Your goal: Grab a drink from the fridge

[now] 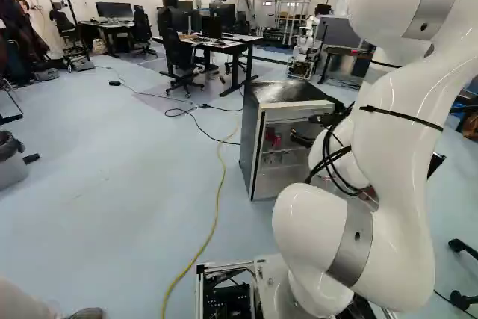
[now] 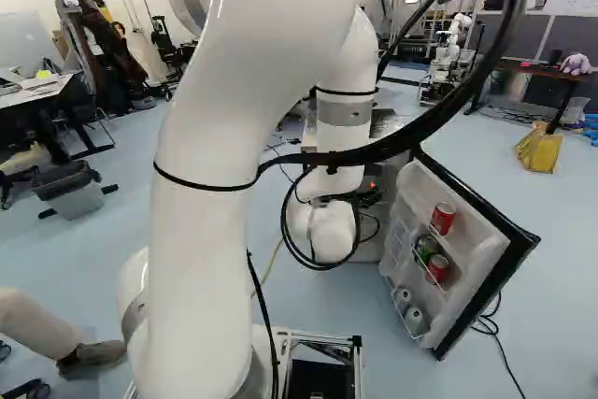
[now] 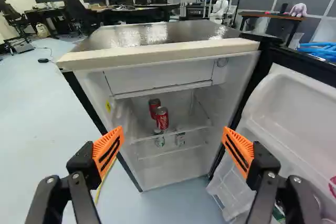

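Observation:
My gripper is at the front of the small fridge in the left base view. Seen from the wrist, the gripper stands wide open, nothing between its orange pads, facing the fridge's open inside. Two red cans stand close together on a shelf, ahead of the gap between the fingers. Below them are a greenish can and a pale can. In the right base view the swung-open door holds red cans, a green can and pale items.
The open door stands on the right side of the fridge. A yellow cable runs along the floor left of it. Desks with monitors and chairs stand behind, and another robot is farther back. A person's leg shows left of the base.

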`<state>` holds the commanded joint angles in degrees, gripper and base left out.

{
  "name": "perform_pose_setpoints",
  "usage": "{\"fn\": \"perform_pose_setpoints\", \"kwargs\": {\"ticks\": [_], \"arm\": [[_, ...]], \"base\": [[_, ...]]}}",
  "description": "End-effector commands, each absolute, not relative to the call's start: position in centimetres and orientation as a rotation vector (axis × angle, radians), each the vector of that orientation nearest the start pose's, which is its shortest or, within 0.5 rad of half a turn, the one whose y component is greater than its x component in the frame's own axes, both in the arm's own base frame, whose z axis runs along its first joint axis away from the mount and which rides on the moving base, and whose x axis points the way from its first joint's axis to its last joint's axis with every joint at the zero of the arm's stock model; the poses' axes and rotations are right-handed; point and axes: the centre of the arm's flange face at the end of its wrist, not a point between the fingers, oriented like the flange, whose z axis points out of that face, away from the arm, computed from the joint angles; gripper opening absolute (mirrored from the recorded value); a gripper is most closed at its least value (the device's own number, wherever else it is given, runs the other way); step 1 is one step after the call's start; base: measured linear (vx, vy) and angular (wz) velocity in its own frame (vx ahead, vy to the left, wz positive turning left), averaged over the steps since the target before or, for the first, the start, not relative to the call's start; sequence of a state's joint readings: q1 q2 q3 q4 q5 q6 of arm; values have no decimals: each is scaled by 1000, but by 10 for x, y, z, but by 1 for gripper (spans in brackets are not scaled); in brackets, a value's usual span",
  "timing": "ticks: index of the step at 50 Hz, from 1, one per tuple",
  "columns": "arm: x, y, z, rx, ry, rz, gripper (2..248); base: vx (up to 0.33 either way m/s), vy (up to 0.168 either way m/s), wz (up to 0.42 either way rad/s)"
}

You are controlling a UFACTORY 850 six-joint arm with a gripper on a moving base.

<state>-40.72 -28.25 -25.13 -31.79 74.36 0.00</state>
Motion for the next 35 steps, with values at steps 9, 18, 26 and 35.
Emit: {"fn": "perform_pose_setpoints", "kwargs": {"ticks": [9, 18, 26, 35], "arm": [[321, -216, 236, -2596, 229, -1848, 247], [322, -216, 226, -2600, 235, -1819, 247], [324, -217, 216, -2605, 243, -1796, 247], [328, -219, 205, -2609, 247, -1774, 247]], "base": [[0, 0, 0], [0, 0, 0], [0, 0, 0], [0, 0, 0]]}}
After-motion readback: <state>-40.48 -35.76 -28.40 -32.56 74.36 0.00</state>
